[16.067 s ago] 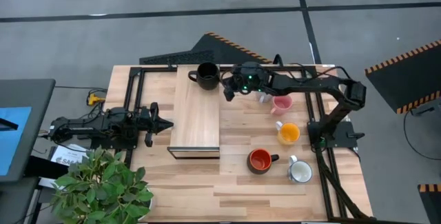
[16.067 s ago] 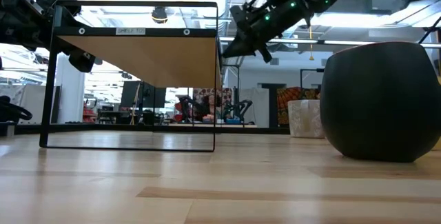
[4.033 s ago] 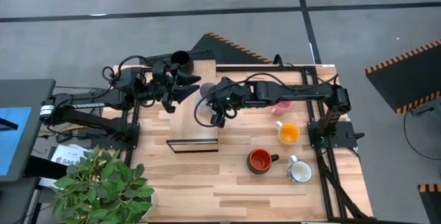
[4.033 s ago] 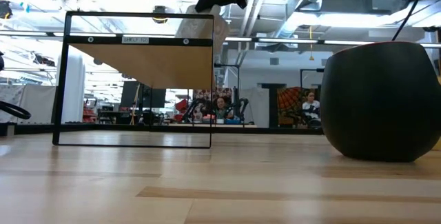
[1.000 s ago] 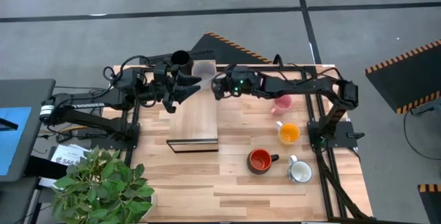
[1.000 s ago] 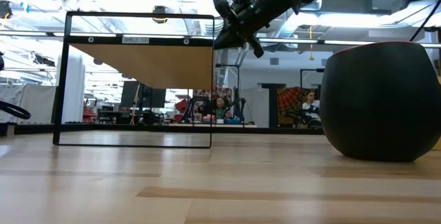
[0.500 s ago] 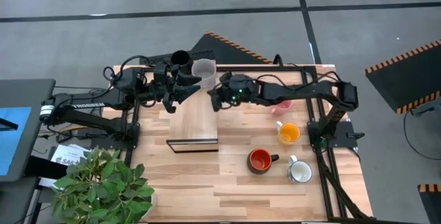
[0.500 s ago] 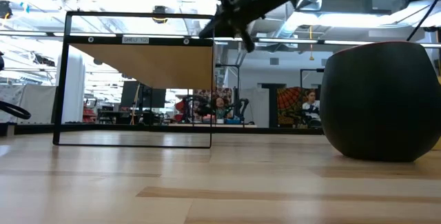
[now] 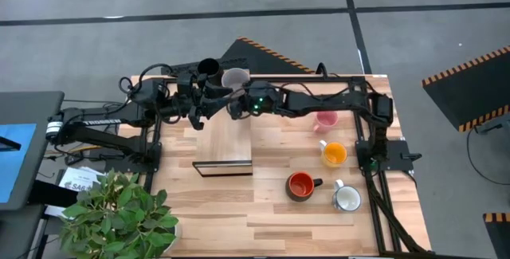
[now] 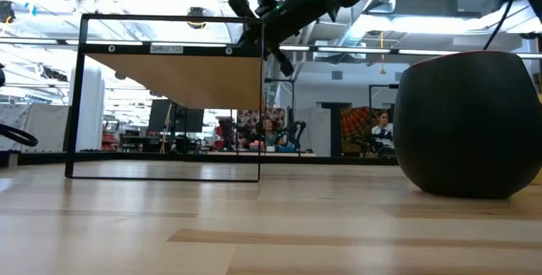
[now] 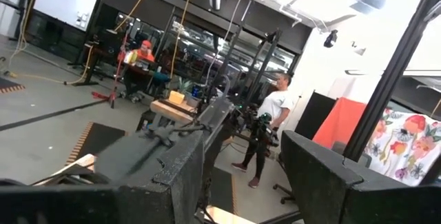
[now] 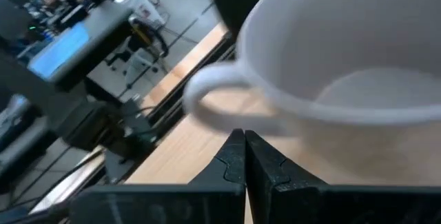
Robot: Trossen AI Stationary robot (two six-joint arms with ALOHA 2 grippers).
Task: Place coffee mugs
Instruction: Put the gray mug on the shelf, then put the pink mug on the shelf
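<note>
Pale grey mug (image 9: 234, 78) on the far end of the wooden shelf (image 9: 225, 135), beside the black mug (image 9: 208, 68).

The right claw (image 9: 237, 105) sits just near of the pale grey mug, over the shelf top; in the right wrist view its two fingers (image 12: 242, 160) are pressed together with nothing between them, the mug's handle just beyond their tips. The left claw (image 9: 217, 96) hovers at the shelf's far left corner, just near of the black mug, its fingers spread and empty. On the tabletop (image 9: 279, 219) to the right of the shelf stand the pink mug (image 9: 325, 120), the orange-yellow mug (image 9: 333, 154), the red-orange mug (image 9: 300, 185) and the white mug (image 9: 347, 199), running from far to near.
</note>
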